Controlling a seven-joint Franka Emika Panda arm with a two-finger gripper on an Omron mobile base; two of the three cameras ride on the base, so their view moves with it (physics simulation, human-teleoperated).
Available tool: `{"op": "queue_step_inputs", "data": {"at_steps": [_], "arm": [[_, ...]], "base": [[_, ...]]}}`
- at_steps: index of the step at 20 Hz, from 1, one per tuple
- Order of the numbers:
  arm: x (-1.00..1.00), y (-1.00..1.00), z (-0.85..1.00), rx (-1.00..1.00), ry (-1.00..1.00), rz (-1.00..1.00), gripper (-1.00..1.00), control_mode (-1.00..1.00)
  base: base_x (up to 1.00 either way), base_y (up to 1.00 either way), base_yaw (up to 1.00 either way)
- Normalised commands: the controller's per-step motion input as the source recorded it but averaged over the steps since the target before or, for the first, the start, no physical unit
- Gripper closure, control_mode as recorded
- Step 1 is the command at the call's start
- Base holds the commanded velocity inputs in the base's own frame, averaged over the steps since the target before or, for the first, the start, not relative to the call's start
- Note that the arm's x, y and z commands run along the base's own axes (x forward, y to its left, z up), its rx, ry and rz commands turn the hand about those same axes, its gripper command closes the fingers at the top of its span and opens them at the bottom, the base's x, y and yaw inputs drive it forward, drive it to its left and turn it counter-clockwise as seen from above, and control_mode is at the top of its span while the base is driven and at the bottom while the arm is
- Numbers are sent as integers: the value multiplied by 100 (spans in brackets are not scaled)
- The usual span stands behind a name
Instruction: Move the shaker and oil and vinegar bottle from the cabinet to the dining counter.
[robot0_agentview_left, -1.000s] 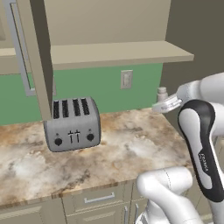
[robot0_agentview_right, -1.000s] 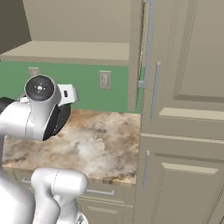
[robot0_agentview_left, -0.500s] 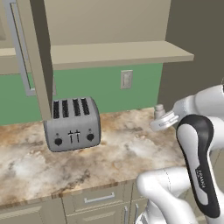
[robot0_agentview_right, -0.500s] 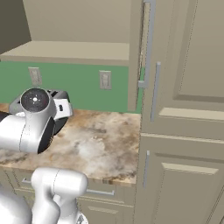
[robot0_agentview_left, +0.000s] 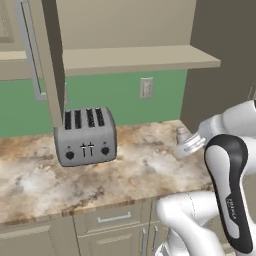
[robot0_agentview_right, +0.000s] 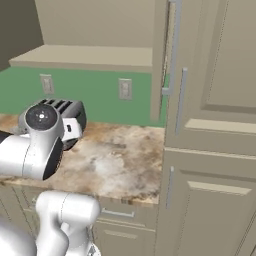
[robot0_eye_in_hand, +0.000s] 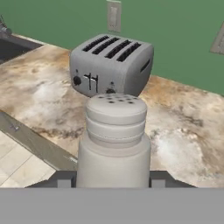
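At the far left of the left base view the cabinet (robot0_agentview_left: 47, 60) stands with its door swung out edge-on, its silver bar handle (robot0_agentview_left: 27, 45) facing the room; the plain beige shelf (robot0_agentview_left: 140, 57) runs right from it. The door is presumably open because the shelf had to be reached.

Below, a silver four-slot toaster (robot0_agentview_left: 86, 135) sits on the marbled counter (robot0_agentview_left: 130, 165) against the green backsplash (robot0_agentview_left: 125, 97), with a wall outlet (robot0_agentview_left: 146, 87) just above and to its right. This is the worktop, not the dining counter, so nothing seems delivered yet.

Further right, the shaker (robot0_agentview_left: 182, 134) shows as a small grey cap beside the white wrist, low over the stone. In the hand view the shaker (robot0_eye_in_hand: 114, 140) stands upright and close before the lens, perforated cap up, with the toaster (robot0_eye_in_hand: 111, 63) behind it. The pincer (robot0_eye_in_hand: 111, 183) sits at its base, a dark finger tip (robot0_eye_in_hand: 61, 180) showing on either side, so it looks clamped on the shaker's body. Holding it upright probably keeps the contents in while it is carried.

At the right, tall beige doors (robot0_agentview_right: 210, 125) close off the scene in the right base view.
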Motion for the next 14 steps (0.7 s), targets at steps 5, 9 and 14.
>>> {"op": "queue_step_inputs", "data": {"at_steps": [5, 9, 14], "arm": [[0, 0, 0, 0, 0, 0, 100, 100], [0, 0, 0, 0, 0, 0, 100, 100], [0, 0, 0, 0, 0, 0, 100, 100]], "base": [[-67, 49, 30], [-56, 58, 38], [-43, 60, 41]]}}
